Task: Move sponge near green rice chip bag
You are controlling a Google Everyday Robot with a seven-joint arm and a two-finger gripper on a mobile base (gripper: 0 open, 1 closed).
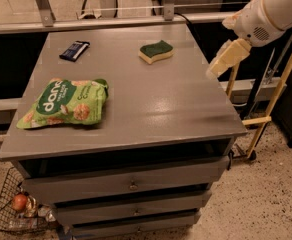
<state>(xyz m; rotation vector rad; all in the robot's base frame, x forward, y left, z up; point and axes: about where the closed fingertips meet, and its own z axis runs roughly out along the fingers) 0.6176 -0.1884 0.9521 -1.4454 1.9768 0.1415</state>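
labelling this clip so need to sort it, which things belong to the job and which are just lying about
Job: sponge, back of the table; green rice chip bag, front left; end effector, by the right edge.
Lying about: dark blue wrapped bar, back left; wire basket on the floor.

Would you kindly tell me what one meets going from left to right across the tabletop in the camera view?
green rice chip bag → sponge → claw, hovering at the right edge of the table.
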